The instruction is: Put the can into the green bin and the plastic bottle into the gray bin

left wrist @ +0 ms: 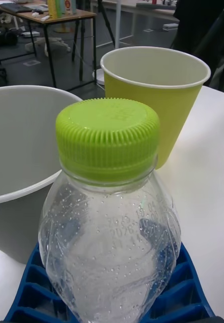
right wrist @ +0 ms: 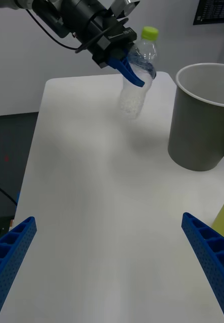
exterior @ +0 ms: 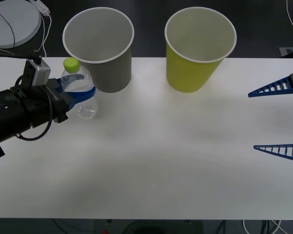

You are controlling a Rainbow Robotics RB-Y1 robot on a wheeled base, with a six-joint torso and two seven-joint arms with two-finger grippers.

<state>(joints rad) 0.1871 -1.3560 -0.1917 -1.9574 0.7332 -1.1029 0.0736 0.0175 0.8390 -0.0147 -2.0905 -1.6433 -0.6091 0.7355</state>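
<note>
Clear, lime-capped plastic bottle (exterior: 81, 92) clamped upright in left gripper (exterior: 80, 91), right gripper (exterior: 278, 119) wide.

Bottle (exterior: 80, 92) – small, clear, lime-green cap – held upright above the table's left, clamped at mid-body between blue fingers (exterior: 83, 92), just beside the gray bin (exterior: 100, 48). Gray bin upright at the far edge, white-rimmed, pale inside. Green bin (exterior: 198, 48) upright to its right – same tapered shape, apart from it.
</note>
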